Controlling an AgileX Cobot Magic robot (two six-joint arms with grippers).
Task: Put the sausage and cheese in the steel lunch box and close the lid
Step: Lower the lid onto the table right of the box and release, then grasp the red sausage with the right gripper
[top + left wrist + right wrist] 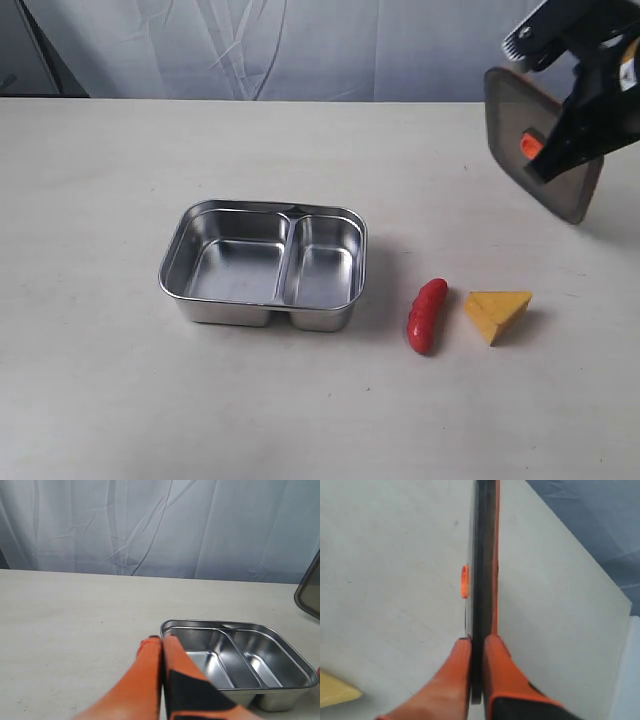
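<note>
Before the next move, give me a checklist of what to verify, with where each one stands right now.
1. Hold of the right gripper on the lid: ok, clamped on its edge.
2. Both compartments of the steel lunch box uncovered and empty: ok.
3. The sausage in the box: not ok, it lies on the table beside it.
4. The cheese in the box: not ok, on the table next to the sausage, not touching.
5. The left gripper ready to pick: not ok, shut and empty.
</note>
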